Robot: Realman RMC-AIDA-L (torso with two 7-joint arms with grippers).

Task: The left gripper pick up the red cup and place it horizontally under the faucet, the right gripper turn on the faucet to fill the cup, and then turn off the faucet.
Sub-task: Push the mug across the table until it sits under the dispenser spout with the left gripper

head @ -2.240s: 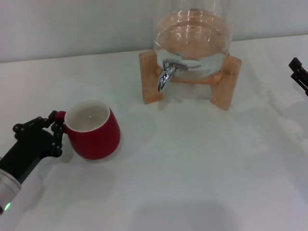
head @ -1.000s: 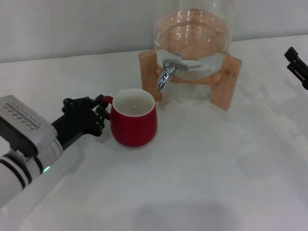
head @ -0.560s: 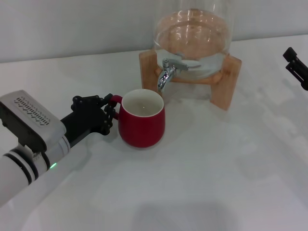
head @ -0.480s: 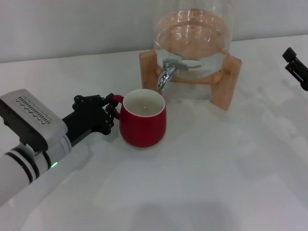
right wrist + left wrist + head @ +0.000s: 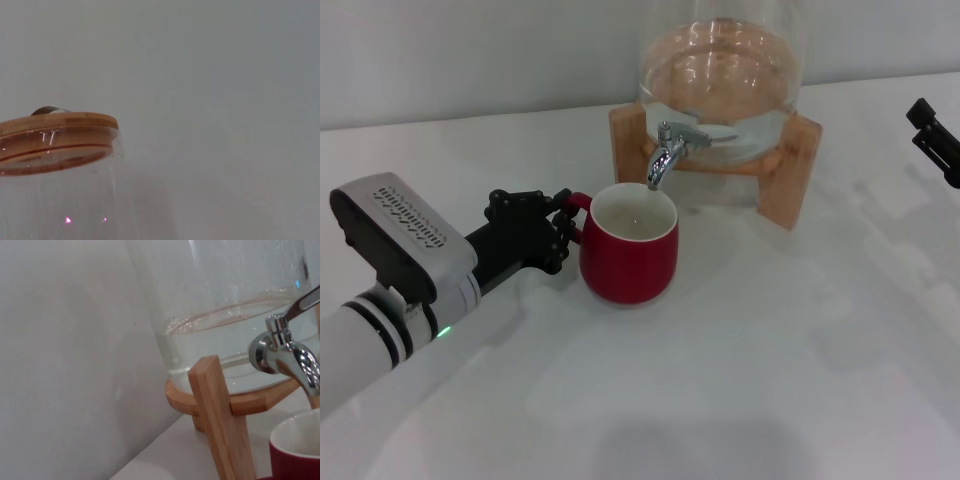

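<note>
In the head view we see the left gripper [image 5: 563, 228] reaching in low from the robot's left, its white striped arm slanting across the table [image 5: 750, 380] and its grey perforated block riding above the wrist. Its black fingers [image 5: 558, 236] are pinched on the small loop handle of the red cup [image 5: 629, 255], which stands upright on the table with its white inside open to us. The cup sits just in front of the wooden stand [image 5: 790, 180], and the far part of its rim lies directly below the downturned spout of the faucet [image 5: 667, 150]; spout and rim look close, but we cannot tell whether they touch. Behind the faucet rises the glass jar [image 5: 720, 70], with water in it.

The right gripper [image 5: 935, 140] shows only as a black tip at the far right edge of the head view, well apart from the faucet; we cannot tell whether its fingers are spread or pressed together.

The left wrist view gives us what the head view does not: the faucet [image 5: 287, 357] from the side, its lever angled upward, and the cup's rim [image 5: 296, 445] below and slightly ahead of the spout, with a visible gap between them there. The right wrist view shows only the jar's wooden lid [image 5: 55, 137] against a plain wall.
</note>
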